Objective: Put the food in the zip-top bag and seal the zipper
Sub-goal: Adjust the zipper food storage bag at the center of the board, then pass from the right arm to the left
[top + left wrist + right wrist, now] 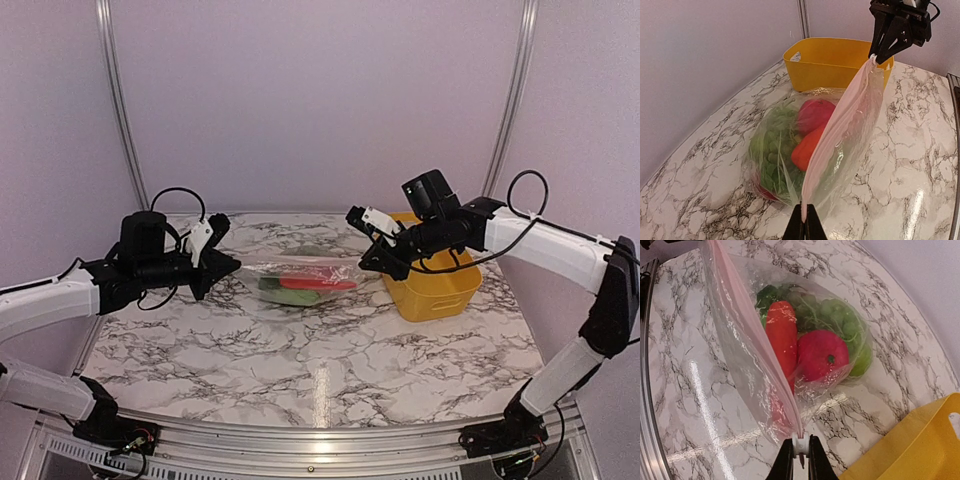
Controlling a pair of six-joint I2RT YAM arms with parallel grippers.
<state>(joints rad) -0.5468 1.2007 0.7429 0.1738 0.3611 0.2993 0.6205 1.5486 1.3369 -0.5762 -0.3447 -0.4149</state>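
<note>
Left end effector (804, 221) and right end effector (800, 447) pinch opposite zipper (836, 125) ends — bagged food (822, 356) lies between them.

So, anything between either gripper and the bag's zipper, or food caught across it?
Nothing visible. The left gripper and right gripper each pinch one end of the pale zipper strip on the clear plastic bag. The glossy toy food sits inside, not across the strip. The yellow plastic basket stands aside.
</note>
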